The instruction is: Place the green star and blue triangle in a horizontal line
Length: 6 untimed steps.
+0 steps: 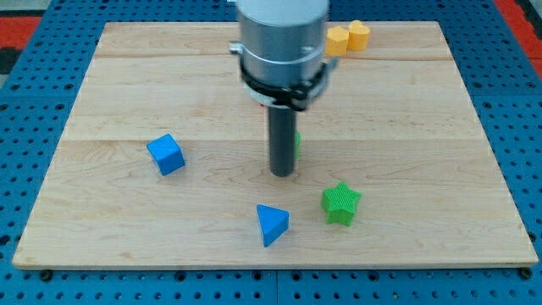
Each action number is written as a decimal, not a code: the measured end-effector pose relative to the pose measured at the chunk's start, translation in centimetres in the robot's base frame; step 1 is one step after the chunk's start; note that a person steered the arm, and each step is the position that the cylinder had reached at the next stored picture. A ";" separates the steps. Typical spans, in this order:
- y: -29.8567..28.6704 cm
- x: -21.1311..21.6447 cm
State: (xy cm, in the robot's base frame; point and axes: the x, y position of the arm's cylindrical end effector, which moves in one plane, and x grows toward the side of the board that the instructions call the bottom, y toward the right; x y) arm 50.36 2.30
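Observation:
The green star lies on the wooden board at the view's lower right of centre. The blue triangle lies to its left and slightly lower, a small gap between them. My tip is on the board above both, up and to the left of the star and just above the triangle, touching neither.
A blue cube sits at the view's left. A yellow hexagon block and a yellow heart block sit at the top edge. A green block is mostly hidden behind the rod. Blue pegboard surrounds the board.

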 end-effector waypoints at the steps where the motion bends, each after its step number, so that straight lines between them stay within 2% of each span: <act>1: 1.7 2.9; 4: 5.5 8.4; 6: -10.1 7.7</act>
